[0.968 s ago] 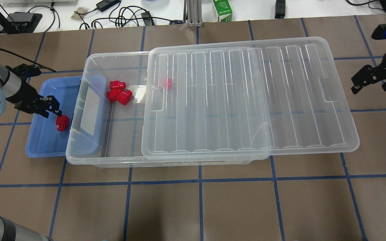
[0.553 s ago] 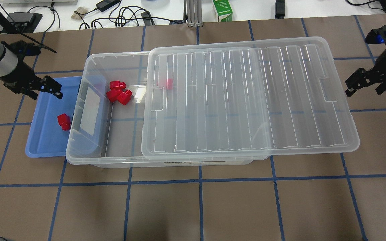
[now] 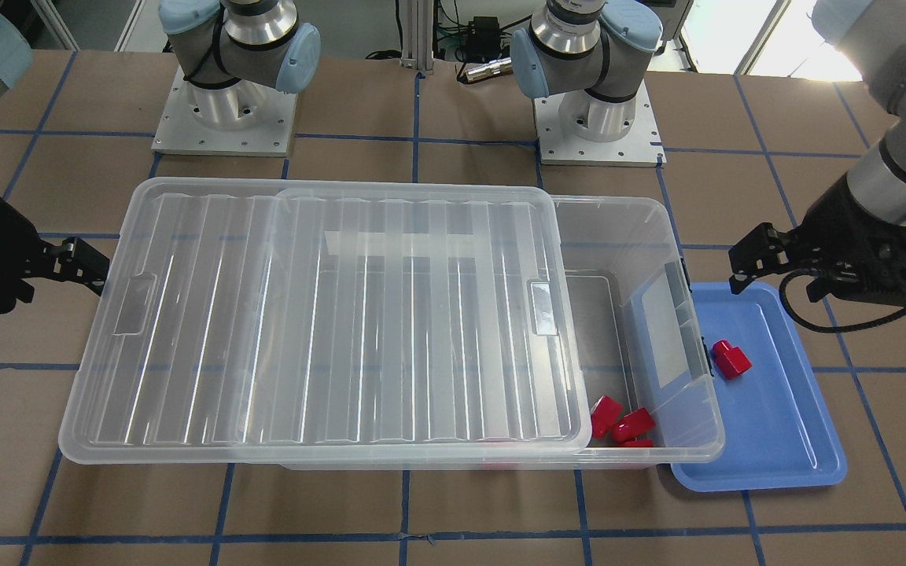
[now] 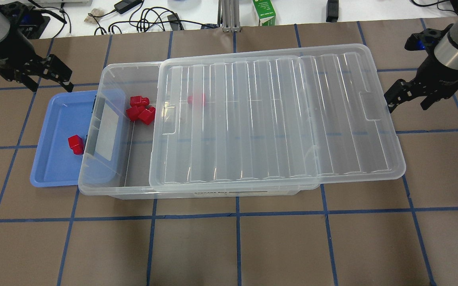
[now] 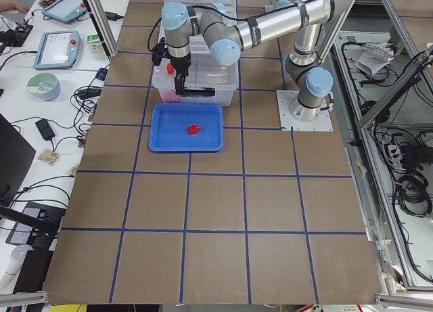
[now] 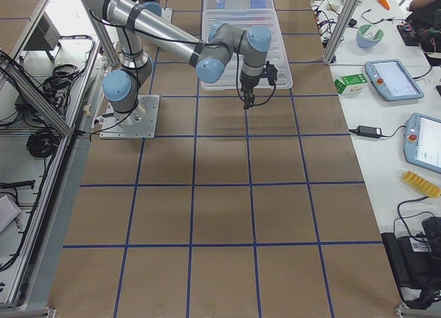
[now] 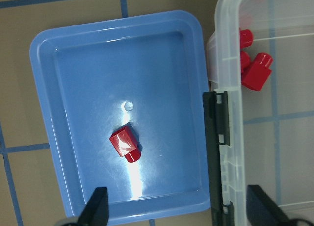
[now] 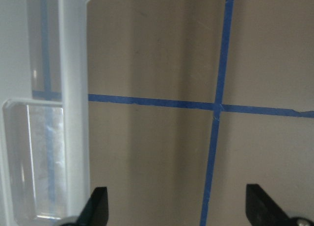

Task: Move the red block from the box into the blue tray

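Note:
One red block (image 4: 75, 143) lies in the blue tray (image 4: 52, 167), near the box's left end; it also shows in the left wrist view (image 7: 125, 144) and the front view (image 3: 731, 359). The clear box (image 4: 141, 171) has its lid (image 4: 276, 119) slid askew, so its left end is uncovered. Three red blocks (image 4: 140, 111) lie there, and another (image 4: 196, 99) lies under the lid. My left gripper (image 4: 50, 81) is open and empty, above the tray's far edge. My right gripper (image 4: 408, 99) is open and empty at the lid's right edge.
The tray (image 3: 775, 440) is right beside the box's end. A green carton (image 4: 264, 12), cables and other gear lie beyond the far table edge. Brown table with blue tape grid (image 4: 237, 246) stretches in front of the box.
The left gripper rose and drew back from the tray, leaving the red block there. The right gripper moved left, and the lid slid left over more of the box.

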Available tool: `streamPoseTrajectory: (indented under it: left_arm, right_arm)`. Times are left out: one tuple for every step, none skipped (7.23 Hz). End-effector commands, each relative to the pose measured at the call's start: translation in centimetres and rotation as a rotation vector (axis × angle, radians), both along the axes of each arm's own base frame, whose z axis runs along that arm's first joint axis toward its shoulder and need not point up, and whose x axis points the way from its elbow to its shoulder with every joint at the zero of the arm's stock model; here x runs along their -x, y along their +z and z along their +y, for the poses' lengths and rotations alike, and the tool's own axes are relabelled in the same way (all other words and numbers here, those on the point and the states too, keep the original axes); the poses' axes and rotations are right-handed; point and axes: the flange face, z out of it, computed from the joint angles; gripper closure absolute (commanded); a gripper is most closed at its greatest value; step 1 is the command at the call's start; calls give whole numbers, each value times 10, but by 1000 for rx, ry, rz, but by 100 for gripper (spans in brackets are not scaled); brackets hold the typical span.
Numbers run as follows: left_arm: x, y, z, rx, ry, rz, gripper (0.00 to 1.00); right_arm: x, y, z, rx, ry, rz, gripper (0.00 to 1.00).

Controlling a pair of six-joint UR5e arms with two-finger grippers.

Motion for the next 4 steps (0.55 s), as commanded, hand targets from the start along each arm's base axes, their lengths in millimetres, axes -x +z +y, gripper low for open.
streamPoseTrajectory:
  left_arm:
    - [79, 19, 16, 17, 2, -68, 0]
    - [92, 21, 22, 19, -7, -68, 0]
    - [105, 29, 28, 33, -16, -62, 0]
    - [119, 35, 34, 47, -22, -56, 0]
  right_arm:
    - [-46, 0, -3, 2, -16, -12, 0]
    - [-66, 0, -2, 0, 0, -11, 0]
    - [-87, 0, -1, 0, 12, -11, 0]
    - [-107, 0, 0, -1, 24, -9, 0]
